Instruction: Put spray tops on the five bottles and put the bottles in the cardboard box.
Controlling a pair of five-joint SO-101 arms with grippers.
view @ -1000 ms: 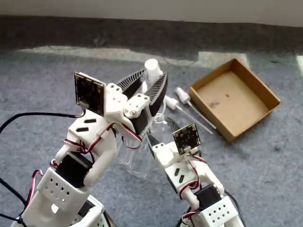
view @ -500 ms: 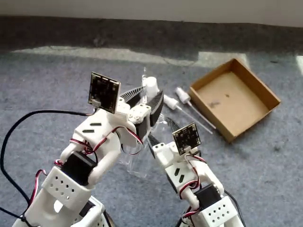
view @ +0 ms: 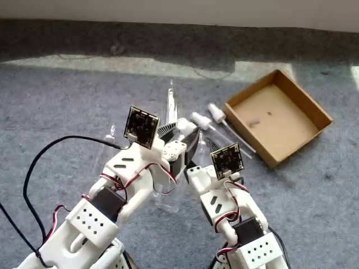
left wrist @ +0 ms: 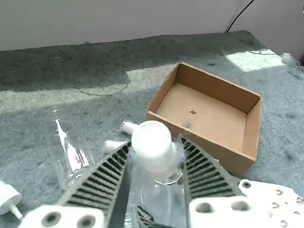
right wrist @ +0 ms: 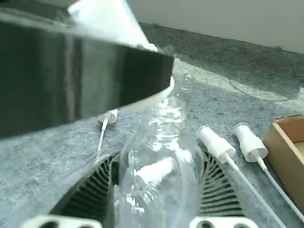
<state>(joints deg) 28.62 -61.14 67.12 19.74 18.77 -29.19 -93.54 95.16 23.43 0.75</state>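
My left gripper (left wrist: pixel 155 148) pinches a spray top (left wrist: pixel 151 138) right at the neck of the clear bottle (right wrist: pixel 161 128), which my right gripper (right wrist: pixel 159 164) clamps around its body. I reckon an off-centre push could jam the cap on the rim or twist the bottle loose. Off right, the cardboard box (view: pixel 272 120) holds no bottles.

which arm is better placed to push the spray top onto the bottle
Left. The left end effector grips the spray top just above the bottle neck; the right end effector clamps the bottle body.
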